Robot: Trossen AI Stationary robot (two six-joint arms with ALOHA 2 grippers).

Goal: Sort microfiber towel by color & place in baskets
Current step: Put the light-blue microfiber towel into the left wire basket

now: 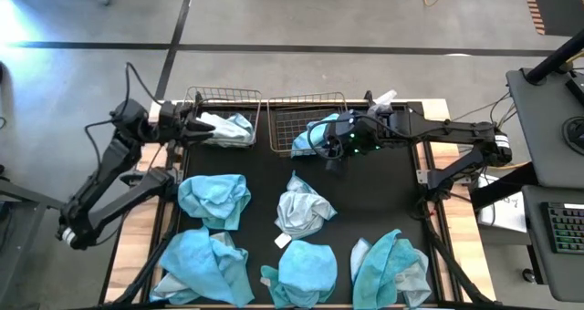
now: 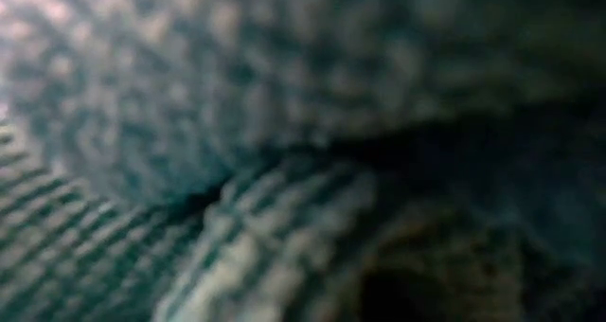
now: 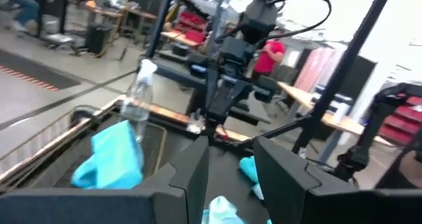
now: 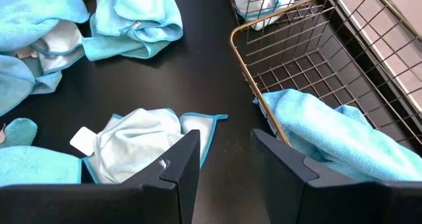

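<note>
Right tool (image 1: 330, 155) of mine is hanging at the near rim of the right basket (image 1: 308, 100), fingers parted with nothing between them. You can see straight down through the gap to bare black surface (image 4: 198, 85), so it's let go. A turquoise towel (image 4: 330, 132) lies draped over that basket's near wall, half in and half out. My left tool (image 1: 193, 126) is over at the left basket (image 1: 219, 96), where a pale towel (image 1: 228, 128) sits inside. Its fingers also stand apart and empty in the left wrist view, touching nothing I can see.

So I'd say I'm between drops: one cloth per basket so far, and five more bunched on the surface. There are turquoise ones front-left (image 1: 203, 264), front-middle (image 1: 301, 269) and front-right (image 1: 391, 269), another turquoise one (image 1: 214, 199) behind the front-left one, and a pale grey one (image 1: 303, 210) in the middle.

Next move, probably: nudge that draped towel fully in, or just go for the pale one, which is nearest the right tool. It needs a pinch on a raised fold, since the cloth is floppy. Spray bottle (image 3: 137, 99) stands to the right of the right basket, not my concern. Low camera's blocked by cloth, useless.
</note>
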